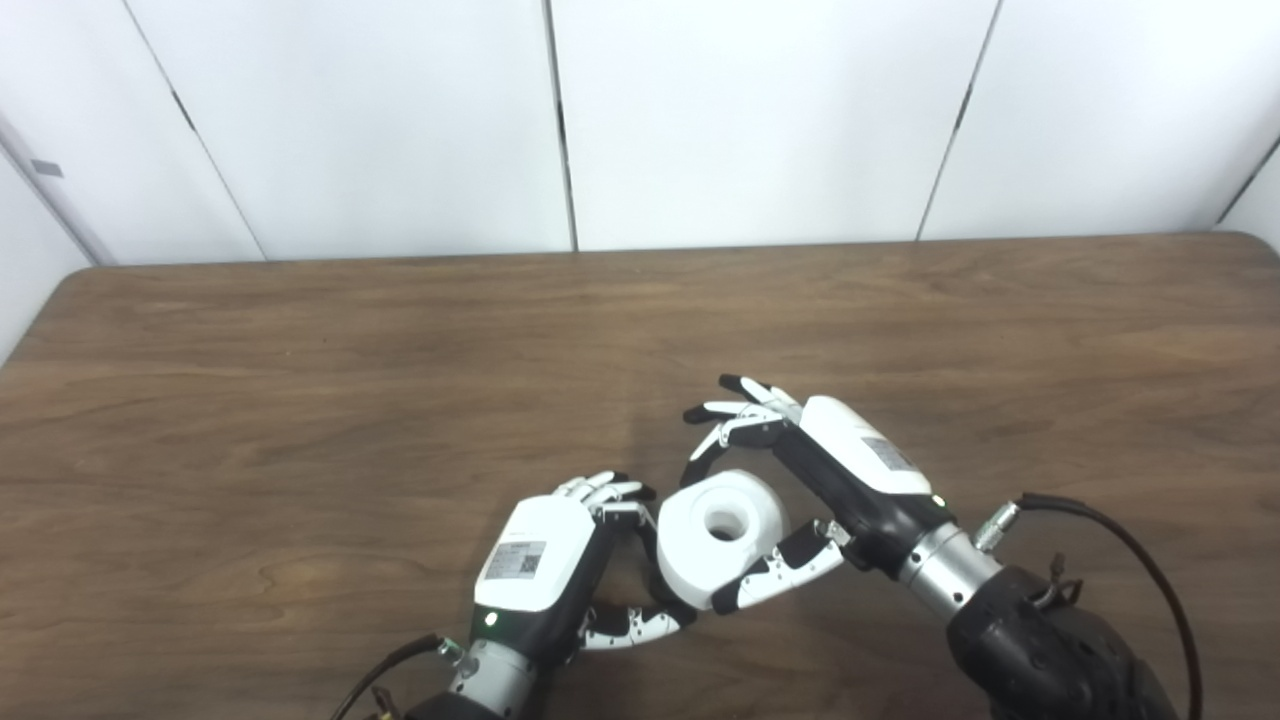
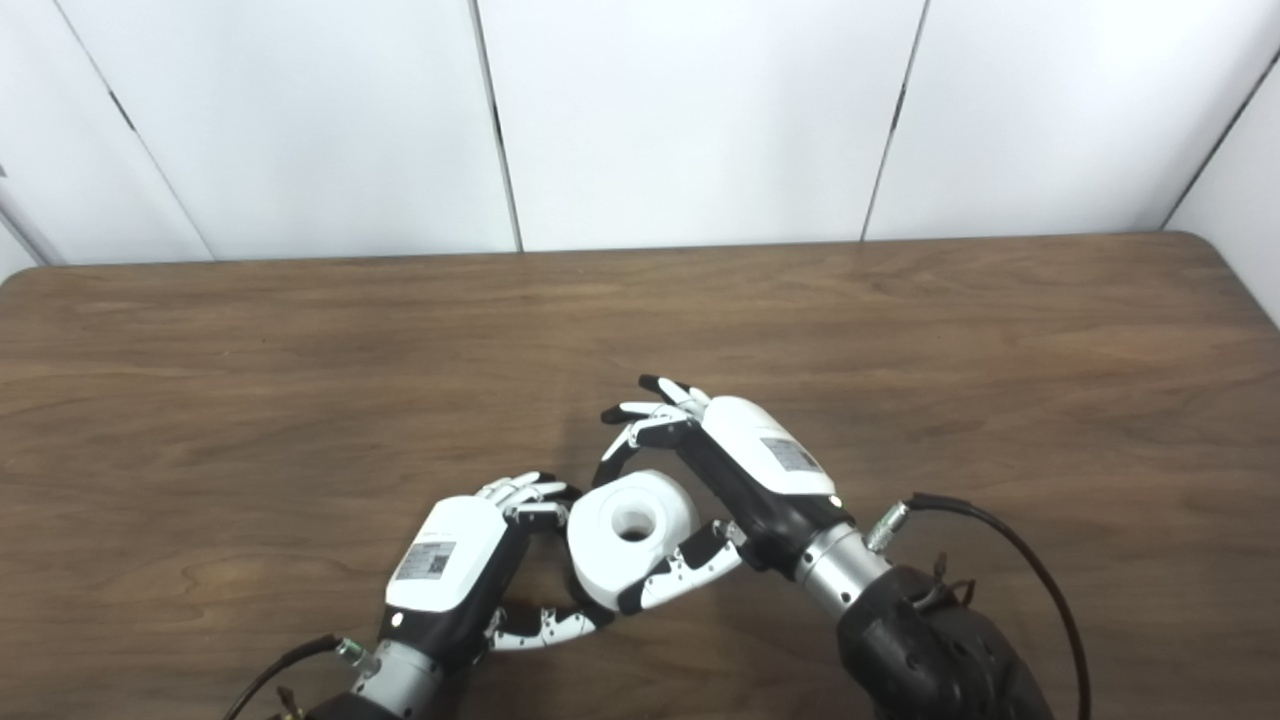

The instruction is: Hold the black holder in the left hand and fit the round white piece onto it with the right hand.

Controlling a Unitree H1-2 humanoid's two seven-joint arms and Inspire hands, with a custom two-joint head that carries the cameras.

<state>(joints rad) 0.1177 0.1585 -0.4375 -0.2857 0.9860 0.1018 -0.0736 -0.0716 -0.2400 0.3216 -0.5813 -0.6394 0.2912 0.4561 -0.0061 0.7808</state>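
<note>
Holder, black: almost wholly hidden; only a dark sliver shows between the left robot hand and the round white piece, too little to tell its shape or how it is gripped. Left robot hand: white shell with a printed label, black palm, fingers curled toward the white piece and thumb reaching under its near edge; whether it clasps the holder cannot be told. Round white piece: short, thick, matte cylinder with a round central hole facing up, held up above the near middle of the surface, between the two hands. Right robot hand: same white-and-black build, thumb pressed to the near side of the white piece, one dark fingertip at its far edge, other fingers spread and lifted clear beyond it; pinching the piece. Both forearms cut off by the near edge; a black cable loops by the right wrist. Surface: dark brown wood-grain top with rounded far corners. Room: plain white wall panels with dark seams behind.
</note>
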